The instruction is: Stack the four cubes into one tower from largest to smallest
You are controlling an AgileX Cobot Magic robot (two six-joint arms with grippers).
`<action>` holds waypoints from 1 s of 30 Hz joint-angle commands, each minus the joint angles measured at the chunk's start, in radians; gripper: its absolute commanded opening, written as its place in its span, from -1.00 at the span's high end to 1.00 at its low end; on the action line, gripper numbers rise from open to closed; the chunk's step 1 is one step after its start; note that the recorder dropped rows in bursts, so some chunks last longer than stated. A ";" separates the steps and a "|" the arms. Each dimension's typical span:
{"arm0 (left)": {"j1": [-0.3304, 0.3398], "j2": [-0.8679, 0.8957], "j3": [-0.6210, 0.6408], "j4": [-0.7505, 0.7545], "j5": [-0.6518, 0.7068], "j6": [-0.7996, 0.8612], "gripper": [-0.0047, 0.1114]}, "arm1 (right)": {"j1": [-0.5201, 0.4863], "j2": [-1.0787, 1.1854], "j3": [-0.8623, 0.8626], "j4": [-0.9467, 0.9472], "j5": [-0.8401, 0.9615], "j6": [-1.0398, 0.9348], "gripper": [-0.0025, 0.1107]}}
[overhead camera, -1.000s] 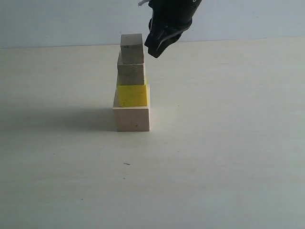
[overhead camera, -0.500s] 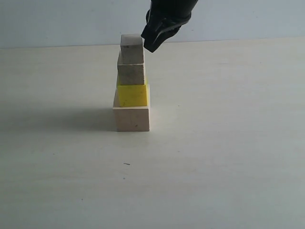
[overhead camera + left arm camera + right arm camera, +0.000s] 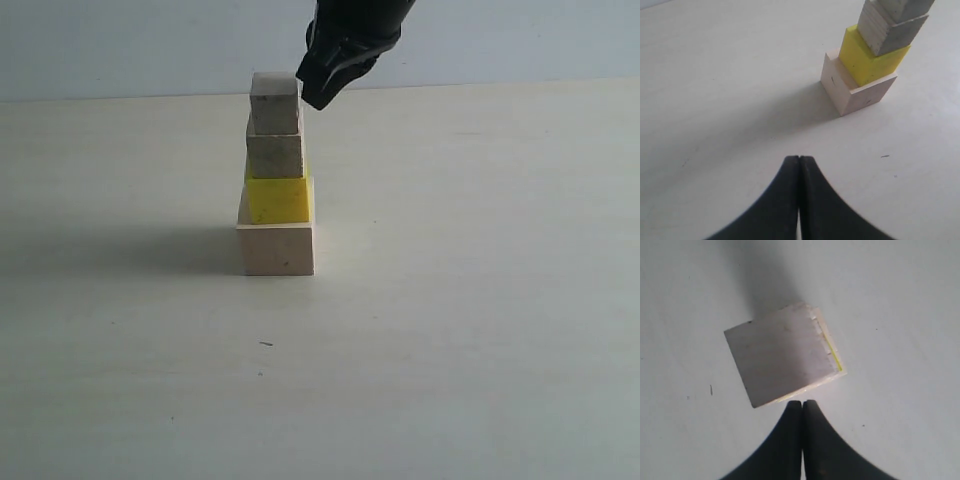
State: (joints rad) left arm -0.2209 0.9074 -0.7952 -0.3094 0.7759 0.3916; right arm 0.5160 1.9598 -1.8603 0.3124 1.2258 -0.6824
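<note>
One tower stands on the table: the large pale wooden cube at the bottom, the yellow cube on it, a bare wooden cube above, and the smallest wooden cube on top. My right gripper is shut and empty, its tips touching or almost touching the top cube's right edge. From above, the right wrist view shows the top cube just ahead of the shut right gripper. My left gripper is shut, empty, well away from the tower, whose base and yellow cube show.
The pale table runs back to a light wall. The tower casts a shadow to its left. A tiny dark speck lies in front of the tower.
My right gripper moved left to the top cube's right edge. The top cube shifted slightly to the left on the stack. The left gripper's motion cannot be judged.
</note>
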 commanded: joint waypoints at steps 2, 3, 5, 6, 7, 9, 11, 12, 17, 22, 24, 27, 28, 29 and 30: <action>0.002 -0.006 -0.001 -0.005 -0.008 0.001 0.92 | -0.004 -0.011 0.000 -0.017 -0.005 -0.002 0.96; 0.002 -0.006 -0.001 -0.005 -0.008 0.001 0.92 | -0.004 -0.011 0.000 -0.013 -0.005 -0.002 0.96; 0.002 -0.006 -0.001 -0.005 -0.008 0.001 0.92 | -0.004 -0.011 0.000 0.000 -0.005 -0.006 0.96; 0.002 -0.006 -0.001 -0.005 -0.008 0.001 0.92 | -0.004 -0.011 0.000 0.000 -0.005 -0.006 0.96; 0.002 -0.006 -0.001 -0.005 -0.008 0.001 0.92 | -0.004 -0.011 0.000 0.001 -0.005 -0.008 0.96; 0.002 -0.006 -0.001 -0.005 -0.008 0.001 0.92 | -0.004 -0.011 0.000 0.001 -0.005 -0.015 0.96; 0.002 -0.006 -0.001 -0.005 -0.008 0.001 0.92 | -0.004 -0.011 0.000 0.001 -0.005 -0.015 0.96; 0.002 -0.006 -0.001 -0.005 -0.008 0.001 0.92 | -0.004 -0.011 0.000 0.001 -0.005 -0.015 0.96; 0.002 -0.006 -0.001 -0.005 -0.005 0.001 0.92 | -0.004 -0.011 0.000 0.032 -0.005 -0.025 0.96; 0.002 -0.006 -0.001 -0.005 -0.001 0.001 0.92 | -0.004 -0.011 0.000 0.045 -0.005 -0.033 0.96; 0.002 -0.006 -0.001 -0.005 -0.001 0.001 0.92 | -0.004 -0.011 0.000 0.044 -0.005 -0.031 0.96; 0.002 -0.006 -0.001 -0.005 0.001 0.001 0.92 | -0.004 -0.011 0.000 0.039 -0.005 -0.031 0.96; 0.002 -0.006 -0.001 -0.005 0.001 0.001 0.92 | -0.004 -0.011 0.000 0.029 -0.005 -0.031 0.96; 0.002 -0.006 -0.001 -0.005 0.001 0.001 0.92 | -0.004 -0.011 0.000 0.016 -0.005 -0.031 0.96; 0.002 -0.006 -0.001 -0.005 0.001 0.001 0.92 | -0.004 -0.011 0.000 0.002 -0.005 -0.031 0.96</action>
State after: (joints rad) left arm -0.2209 0.9074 -0.7952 -0.3094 0.7759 0.3916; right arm 0.5160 1.9598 -1.8603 0.3391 1.2258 -0.7050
